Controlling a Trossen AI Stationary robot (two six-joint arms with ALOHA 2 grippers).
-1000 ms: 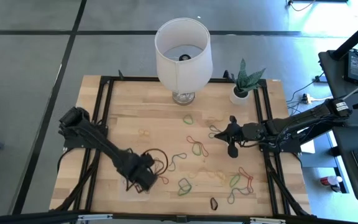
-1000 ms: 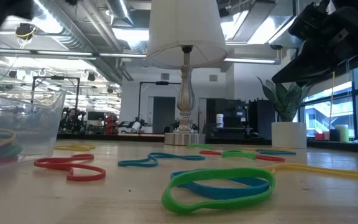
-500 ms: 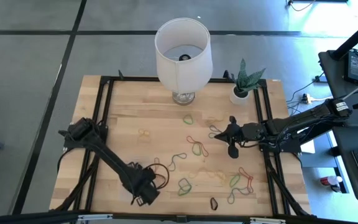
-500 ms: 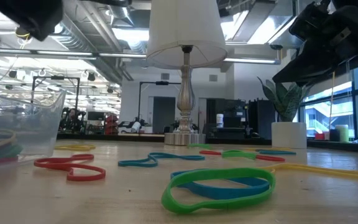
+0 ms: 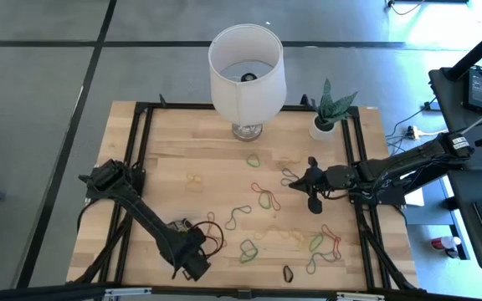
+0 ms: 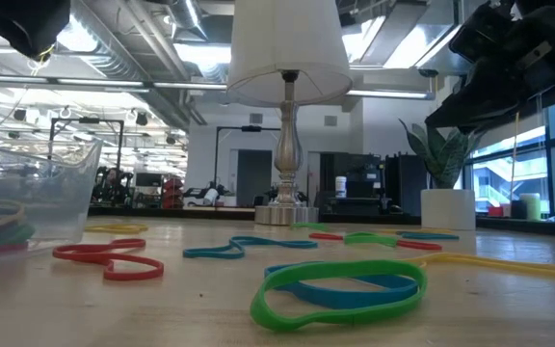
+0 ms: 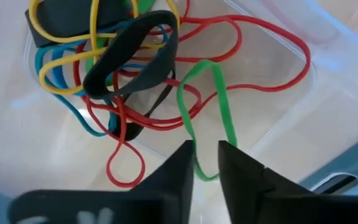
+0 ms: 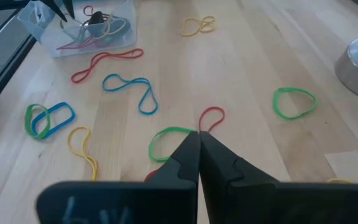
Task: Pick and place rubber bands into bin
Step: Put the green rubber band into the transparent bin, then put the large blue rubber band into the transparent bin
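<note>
The left tool (image 7: pixel 205 163) hangs over the bin (image 7: pixel 291 93) at the worktop's (image 5: pixel 174 159) front left corner, its fingers (image 7: pixel 174 171) slightly parted with a green band (image 7: pixel 219 106) lying between the tips, not clamped; beneath it the bin holds a tangle of red, yellow, blue, green and black rubber bands (image 7: pixel 114 81). The right tool (image 8: pixel 199 152) hovers closed and empty above the worktop's right side; more loose bands (image 5: pixel 262 201) lie scattered across the middle and front of the worktop, near a lamp (image 5: pixel 245 71) and a potted plant (image 5: pixel 329 113).

High view straight down; low view table-level; both show lamp (image 5: pixel 243 71).
</note>
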